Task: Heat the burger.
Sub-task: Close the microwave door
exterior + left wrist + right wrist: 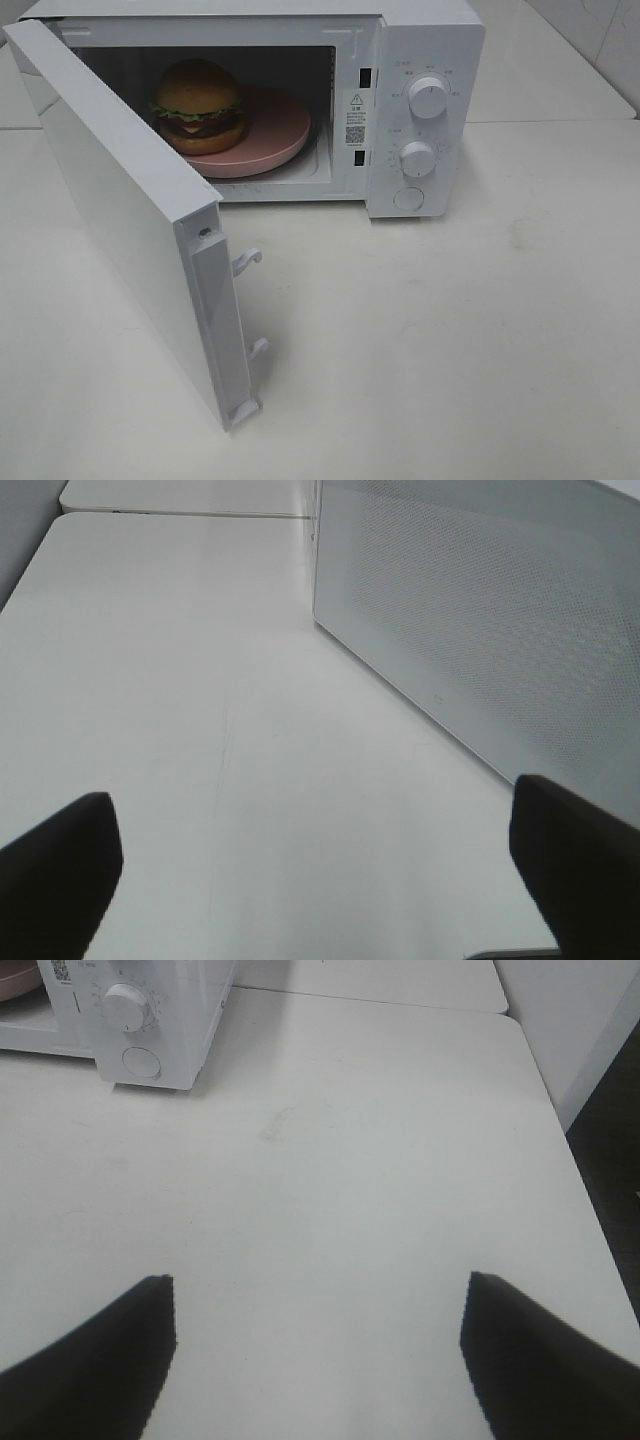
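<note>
Of the left gripper (310, 825) only two dark fingers (60, 875) are seen, cut off by the picture's lower edge. The microwave door (480, 610), close on its right, is cropped as well. The right gripper (320, 1290) is likewise reduced to its fingertips (545, 1360). Ahead of it and to its left, the microwave (160, 1010) is cropped to one corner and the plate (15, 978) to a sliver. Of the burger (197, 100) the far side is hidden, and the sticker (355, 118) print is too small to be read.
</note>
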`<state>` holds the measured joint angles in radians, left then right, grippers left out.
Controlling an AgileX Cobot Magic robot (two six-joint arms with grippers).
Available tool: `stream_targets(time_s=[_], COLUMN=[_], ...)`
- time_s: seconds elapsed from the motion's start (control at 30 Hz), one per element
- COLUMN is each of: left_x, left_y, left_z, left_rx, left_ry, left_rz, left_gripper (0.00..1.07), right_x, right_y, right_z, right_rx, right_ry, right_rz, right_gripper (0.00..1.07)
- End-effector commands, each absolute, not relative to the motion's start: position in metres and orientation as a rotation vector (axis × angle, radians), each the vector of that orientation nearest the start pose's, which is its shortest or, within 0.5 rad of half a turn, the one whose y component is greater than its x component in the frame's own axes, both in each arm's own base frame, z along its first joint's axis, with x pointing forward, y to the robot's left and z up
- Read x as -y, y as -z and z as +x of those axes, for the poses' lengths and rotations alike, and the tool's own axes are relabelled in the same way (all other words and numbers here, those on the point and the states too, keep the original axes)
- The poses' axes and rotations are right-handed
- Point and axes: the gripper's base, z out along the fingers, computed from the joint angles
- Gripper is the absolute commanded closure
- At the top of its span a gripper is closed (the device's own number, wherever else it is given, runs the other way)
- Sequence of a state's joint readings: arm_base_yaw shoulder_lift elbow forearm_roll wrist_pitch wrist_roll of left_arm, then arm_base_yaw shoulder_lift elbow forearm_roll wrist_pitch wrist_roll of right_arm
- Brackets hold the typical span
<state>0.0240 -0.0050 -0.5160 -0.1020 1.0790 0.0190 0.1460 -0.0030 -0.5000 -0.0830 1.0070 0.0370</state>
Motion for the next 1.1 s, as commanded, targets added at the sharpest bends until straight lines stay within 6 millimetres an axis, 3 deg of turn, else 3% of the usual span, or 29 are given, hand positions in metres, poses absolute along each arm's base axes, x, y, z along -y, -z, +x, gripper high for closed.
stream_targets(time_s=[0.03,0.3,0.57,0.67,0.7,0.73,0.77,0.83,0.87,0.9,0.93,1.0,1.07,1.1], left_x=[0.009,0.009,0.009,0.009,0.009,0.009,0.010,0.010,0.009,0.009,0.009,0.009,0.008,0.008], left_y=[-0.281,-0.282,-0.309,-0.309,-0.309,-0.309,-0.308,-0.307,-0.306,-0.306,-0.306,-0.305,-0.304,-0.304], left_z=[-0.011,-0.006,0.021,0.032,0.041,0.041,0.049,0.053,0.061,0.061,0.069,0.074,0.087,0.087], left_rx=[-2.015,-2.041,-2.024,-2.063,-2.093,-2.093,-2.124,-2.135,-2.160,-2.160,-2.174,-2.181,-2.190,-2.190], left_ry=[0.098,0.111,0.114,0.121,0.130,0.130,0.138,0.142,0.144,0.144,0.151,0.153,0.150,0.150], left_rz=[0.000,-0.002,0.012,0.006,0.000,0.000,-0.005,-0.008,-0.014,-0.014,-0.025,-0.032,-0.042,-0.042], left_gripper=[0.09,0.09,0.14,0.23,0.36,0.36,0.50,0.55,0.68,0.68,0.77,0.81,0.97,0.97], right_x=[0.008,0.008,0.008,0.008,0.008,0.008,0.008,0.008,0.008,0.008,0.008,0.008,0.008,0.008], right_y=[-0.282,-0.282,-0.282,-0.282,-0.282,-0.282,-0.282,-0.282,-0.282,-0.282,-0.282,-0.282,-0.282,-0.282], right_z=[-0.007,-0.007,-0.007,-0.007,-0.007,-0.007,-0.007,-0.007,-0.007,-0.007,-0.007,-0.007,-0.007,-0.007], right_rx=[-1.938,-1.938,-1.938,-1.938,-1.938,-1.938,-1.938,-1.938,-1.938,-1.938,-1.938,-1.938,-1.938,-1.938], right_ry=[-0.021,-0.021,-0.021,-0.021,-0.021,-0.021,-0.021,-0.021,-0.021,-0.021,-0.021,-0.021,-0.021,-0.021], right_rz=[-0.093,-0.093,-0.093,-0.093,-0.093,-0.093,-0.093,-0.093,-0.093,-0.093,-0.093,-0.093,-0.093,-0.093], right_gripper=[0.31,0.31,0.31,0.31,0.31,0.31,0.31,0.31,0.31,0.31,0.31,0.31,0.31,0.31])
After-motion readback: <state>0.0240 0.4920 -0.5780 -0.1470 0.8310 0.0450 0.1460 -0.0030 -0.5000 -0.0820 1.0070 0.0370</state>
